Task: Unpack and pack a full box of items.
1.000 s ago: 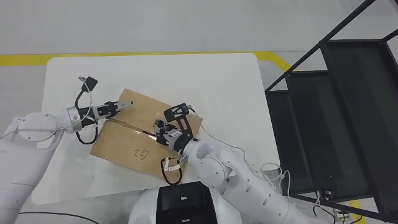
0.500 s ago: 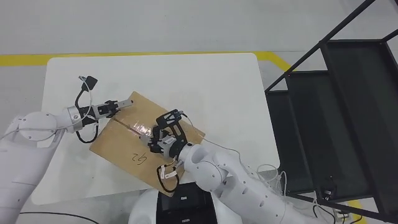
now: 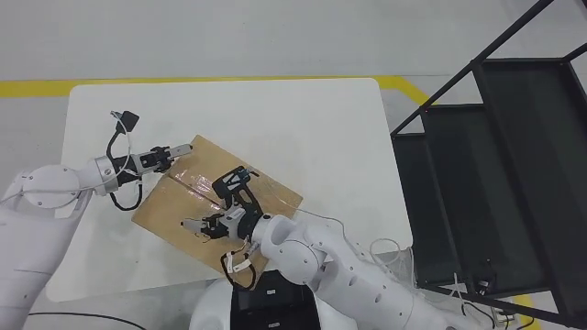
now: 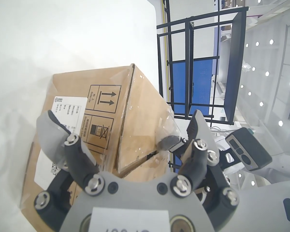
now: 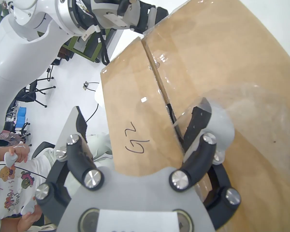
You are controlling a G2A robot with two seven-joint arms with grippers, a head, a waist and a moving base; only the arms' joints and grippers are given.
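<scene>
Opening step: I think the robot is working on the clear tape (image 5: 159, 59) that holds the box (image 3: 170, 203) shut. The flaps are not open yet.
Box: it sits lid up on the white tabletop (image 3: 303, 119), on the side near the robot.
Left hand (image 4: 122, 121): open and holding nothing, with its fingers spread around a top corner on the far side of the box.
Right hand (image 5: 140, 109): open, over the top of the box. One finger (image 5: 198, 119) sits at the crack between the flaps, with a bit of tape on it.
What could go wrong: the sticky tape may cling to that finger and not let go. A hard pull could drag the box across the tabletop or rip a flap, because no hand grips the box.
</scene>
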